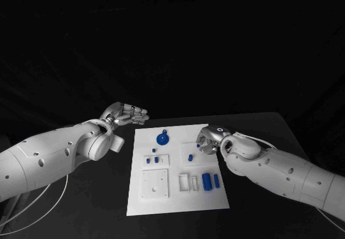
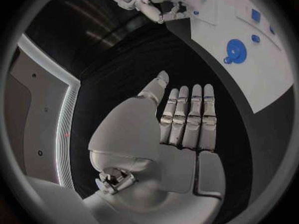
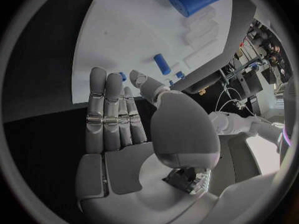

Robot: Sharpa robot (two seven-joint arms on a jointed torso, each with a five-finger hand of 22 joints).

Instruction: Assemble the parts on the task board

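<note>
Task board: white plate [image 1: 176,169] in the middle of the black table [image 1: 266,129].
Parts: blue disc [image 1: 163,139] near the far edge; cylinder [image 1: 207,180] lower right; small pegs too tiny to sort.
Right hand [image 1: 209,140]: over the board's right edge, contact hidden; wrist view shows fingers straight, holding nothing.
Left hand [image 1: 128,114]: off the board's far-left corner, fingers extended, empty.

I see a black table [image 1: 266,124] as work surface | dark backdrop [image 1: 172,50] behind it, no detail I can resolve | pale wall panel [image 2: 37,129] with a lit strip [image 2: 62,129] | cluttered bench with cables [image 3: 249,59] beyond the table edge
</note>
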